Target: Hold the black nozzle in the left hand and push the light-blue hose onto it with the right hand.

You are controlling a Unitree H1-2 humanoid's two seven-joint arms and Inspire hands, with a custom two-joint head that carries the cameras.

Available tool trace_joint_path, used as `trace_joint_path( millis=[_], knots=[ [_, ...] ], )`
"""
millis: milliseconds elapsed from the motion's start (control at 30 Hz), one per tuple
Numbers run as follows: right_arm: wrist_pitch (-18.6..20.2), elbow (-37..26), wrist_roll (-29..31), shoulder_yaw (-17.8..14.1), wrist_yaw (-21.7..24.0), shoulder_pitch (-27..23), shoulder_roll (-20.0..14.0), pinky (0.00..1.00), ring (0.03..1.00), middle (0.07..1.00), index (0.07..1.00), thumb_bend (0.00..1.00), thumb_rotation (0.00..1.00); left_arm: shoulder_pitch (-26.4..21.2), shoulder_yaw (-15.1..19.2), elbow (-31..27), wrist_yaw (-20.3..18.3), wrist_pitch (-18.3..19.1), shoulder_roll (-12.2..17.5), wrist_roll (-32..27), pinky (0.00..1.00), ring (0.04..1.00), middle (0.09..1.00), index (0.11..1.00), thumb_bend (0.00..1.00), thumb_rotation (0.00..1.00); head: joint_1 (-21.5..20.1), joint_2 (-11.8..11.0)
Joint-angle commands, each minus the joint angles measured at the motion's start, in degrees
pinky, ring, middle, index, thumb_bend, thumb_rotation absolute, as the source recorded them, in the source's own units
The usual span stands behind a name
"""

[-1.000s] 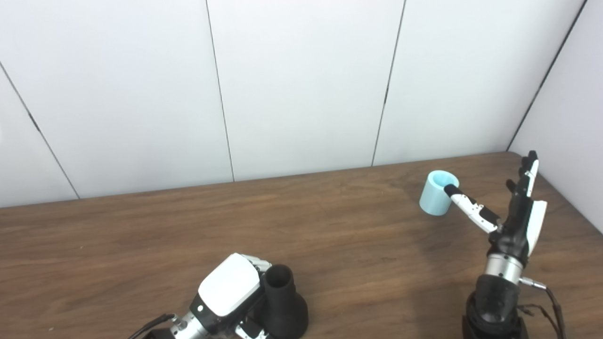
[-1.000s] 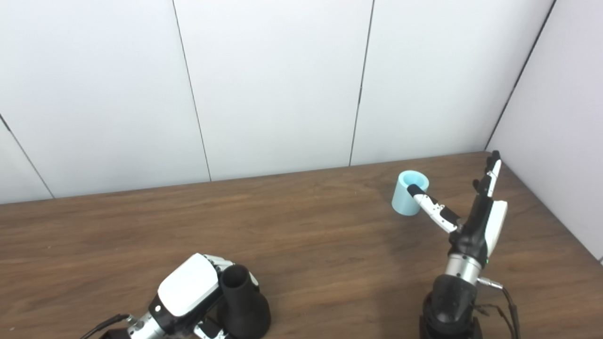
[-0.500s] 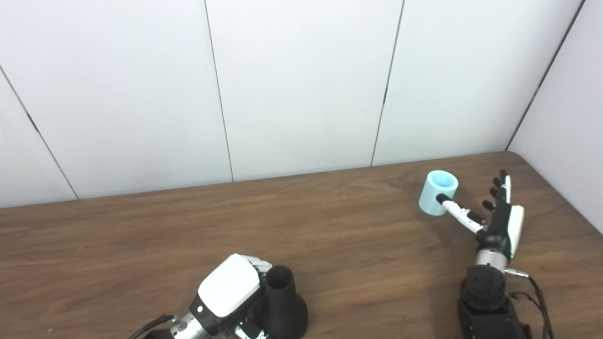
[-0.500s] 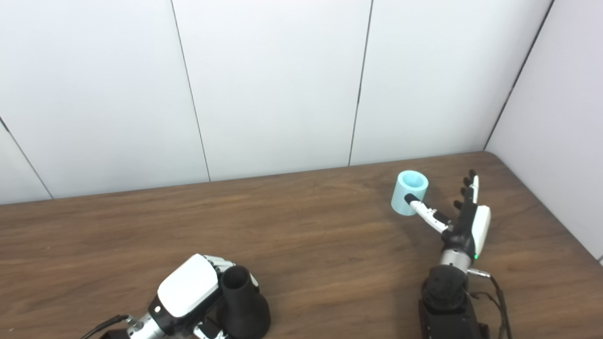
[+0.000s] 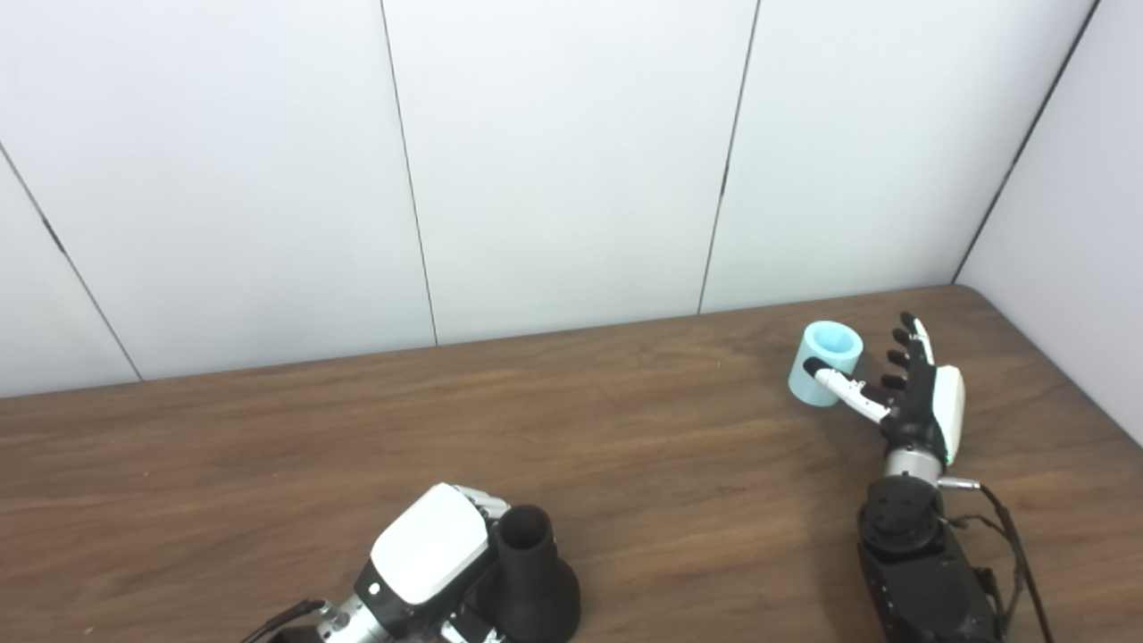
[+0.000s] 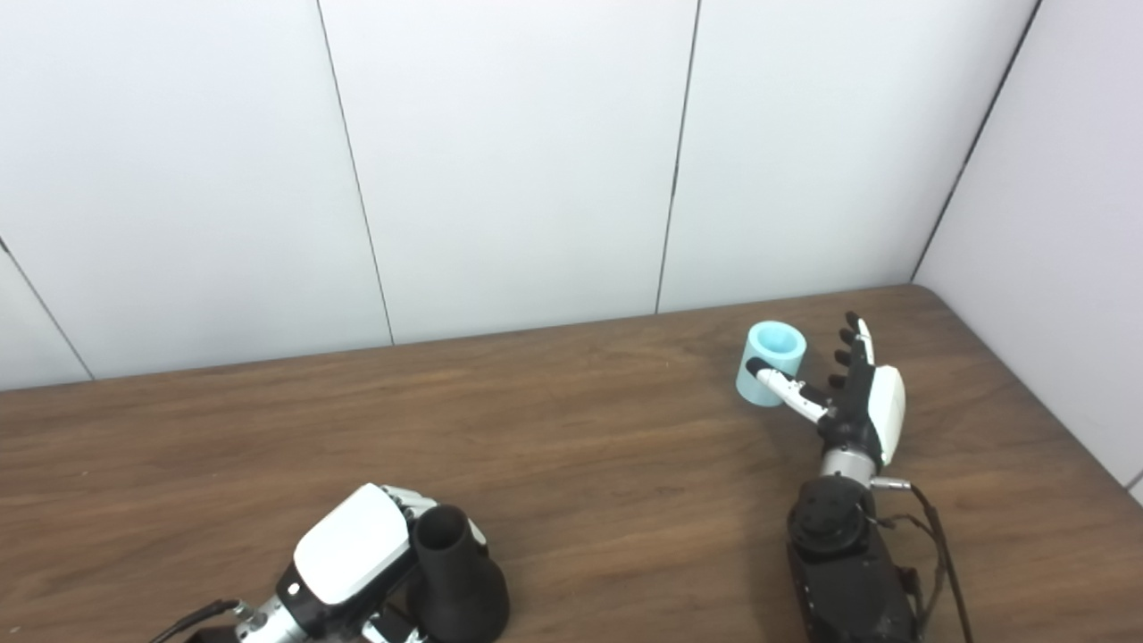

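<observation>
My left hand [image 5: 429,558] grips the black nozzle [image 5: 531,576], upright on the table [image 5: 625,464] at bottom centre of frame. Light-blue hose [image 5: 823,363] stands at right, near the back edge. My right hand [image 5: 920,402] is just beside it, fingers [image 5: 904,357] spread, holding nothing, thumb in front of the hose; contact unclear.

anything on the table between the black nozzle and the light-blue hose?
Nothing: only bare wooden table lies between the black nozzle and the light-blue hose. Both eye views show that stretch unobstructed.
</observation>
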Motion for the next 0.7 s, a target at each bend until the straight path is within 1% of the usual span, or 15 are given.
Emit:
trace_joint_path(
  millis=[0, 200, 300, 367, 467, 500, 567, 600, 667],
  knots=[
    [0.7, 1.5, 0.0, 1.3, 1.0, -2.0, -0.1, 0.71, 0.829, 0.874, 0.886, 1.0, 0.38, 2.6, -2.6, 1.3, -1.9, -1.1, 0.8, 2.8, 0.33, 0.384, 0.42, 0.513, 0.5, 0.0, 0.0, 0.1],
    [1.3, 2.9, 0.3, 1.7, 0.5, -2.9, -0.4, 0.7, 0.812, 0.853, 0.87, 1.0, 0.33, 3.0, -2.2, 1.0, -2.6, -1.1, 0.9, 3.0, 0.33, 0.383, 0.423, 0.514, 0.5, 0.0, 0.1, 0.1],
    [1.0, 2.9, 0.5, 1.7, 0.5, -2.7, -0.4, 0.66, 0.778, 0.824, 0.847, 1.0, 0.29, 3.2, -2.2, 0.7, -2.6, -1.1, 1.0, 2.8, 0.32, 0.379, 0.421, 0.515, 0.5, 0.0, 0.1, 0.2],
    [0.7, 2.9, 0.3, 2.3, 1.3, -2.5, -0.8, 0.67, 0.775, 0.813, 0.836, 1.0, 0.28, 3.3, -2.1, 0.5, -2.9, -1.1, 1.1, 2.5, 0.32, 0.387, 0.424, 0.524, 0.5, 0.0, 0.1, 0.2],
    [0.3, 2.8, 0.7, 3.5, 3.1, -2.1, -1.5, 0.65, 0.755, 0.796, 0.829, 1.0, 0.28, 3.3, -2.3, 0.5, -3.0, -1.1, 1.3, 2.6, 0.33, 0.388, 0.424, 0.517, 0.5, 0.0, 0.1, 0.2],
    [0.7, 2.5, 0.6, 3.9, 3.5, -2.0, -1.7, 0.57, 0.678, 0.736, 0.811, 1.0, 0.3, 3.3, -2.3, 0.6, -2.9, -1.1, 1.3, 2.6, 0.31, 0.378, 0.426, 0.524, 0.5, 0.0, 0.1, 0.2],
    [1.3, 2.0, 0.4, 4.5, 4.0, -1.8, -1.9, 0.52, 0.638, 0.705, 0.8, 1.0, 0.31, 3.2, -2.4, 0.7, -2.5, -1.1, 1.4, 2.8, 0.3, 0.373, 0.427, 0.526, 0.5, 0.0, 0.1, 0.2],
    [1.6, 1.9, 0.5, 4.7, 4.2, -1.7, -2.0, 0.47, 0.587, 0.658, 0.784, 1.0, 0.31, 3.2, -2.5, 0.7, -2.3, -1.1, 1.4, 2.9, 0.29, 0.37, 0.427, 0.526, 0.5, 0.0, 0.4, 0.2],
    [1.9, 1.7, 0.7, 4.9, 4.5, -1.7, -2.1, 0.43, 0.548, 0.626, 0.77, 1.0, 0.32, 3.3, -2.5, 0.6, -2.2, -1.1, 1.5, 3.0, 0.29, 0.369, 0.428, 0.528, 0.5, 0.0, 0.4, 0.2]
  ],
)
